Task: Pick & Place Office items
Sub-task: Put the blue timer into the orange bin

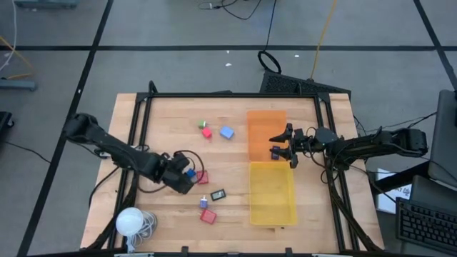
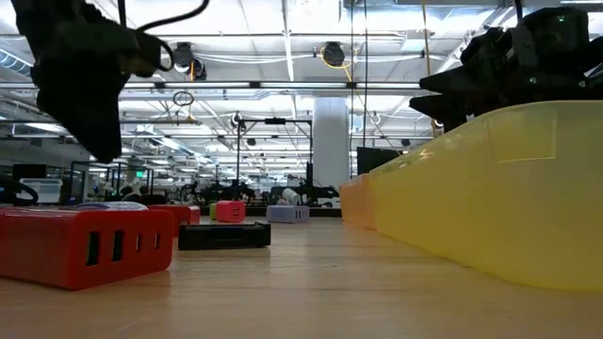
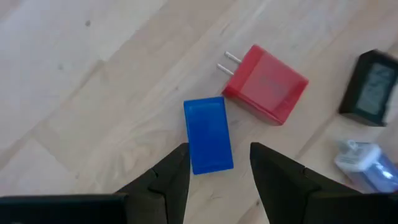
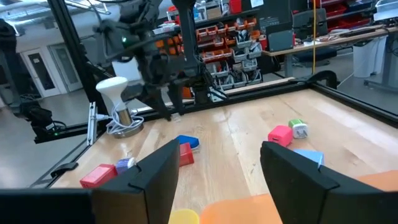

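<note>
My left gripper hangs open over the near-left part of the table, pointing steeply down. In the left wrist view its fingers stand either side of the near end of a blue block, above it and apart from it. The block lies flat on the wood. A red plug block lies just beyond it, prongs pointing past the block. My right gripper hovers open and about level over the orange tray, nothing between its fingers.
A yellow tray adjoins the orange one. A black piece, a light-blue piece and a red block lie near the front. Green, pink and light-blue pieces lie farther back. The white flared-top stand sits front-left.
</note>
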Robot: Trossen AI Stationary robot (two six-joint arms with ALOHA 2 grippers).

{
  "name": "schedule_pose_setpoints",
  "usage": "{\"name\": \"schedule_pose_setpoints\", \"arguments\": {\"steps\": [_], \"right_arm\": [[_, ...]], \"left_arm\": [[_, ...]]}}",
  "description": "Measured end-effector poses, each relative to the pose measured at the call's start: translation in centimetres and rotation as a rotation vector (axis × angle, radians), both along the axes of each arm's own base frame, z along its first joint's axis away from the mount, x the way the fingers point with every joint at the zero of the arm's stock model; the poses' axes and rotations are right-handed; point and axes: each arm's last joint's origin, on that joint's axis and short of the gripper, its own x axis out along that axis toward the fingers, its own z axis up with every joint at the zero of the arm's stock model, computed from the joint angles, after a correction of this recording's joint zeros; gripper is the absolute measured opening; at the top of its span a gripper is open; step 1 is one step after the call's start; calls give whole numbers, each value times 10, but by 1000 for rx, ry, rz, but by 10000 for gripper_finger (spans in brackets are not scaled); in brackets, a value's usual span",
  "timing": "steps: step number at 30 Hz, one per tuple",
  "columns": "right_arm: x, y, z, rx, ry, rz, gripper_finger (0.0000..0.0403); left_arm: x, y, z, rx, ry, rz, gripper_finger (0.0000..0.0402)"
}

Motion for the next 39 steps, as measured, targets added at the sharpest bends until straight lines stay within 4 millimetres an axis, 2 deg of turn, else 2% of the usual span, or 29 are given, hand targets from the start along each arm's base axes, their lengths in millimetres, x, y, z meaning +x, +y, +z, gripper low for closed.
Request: {"name": "schedule_pose_setpoints", "arguments": {"steps": [5,10,15,25,39], "right_arm": [[0,0,0,8,-2,1,210],[0,0,0,10,-3,1,210],[0,0,0,8,-3,0,209],[0,0,0,8,2,1,210],[0,0,-1,10,11,0,210]], "left_arm": [[7,-1,-16,15,71,6,170],[12,-4,-33,-51,173,3,170],[18,1,-46,-64,217,114,182],[27,1,-53,-74,184,47,244],[27,0,-52,-71,184,-9,253]]}}
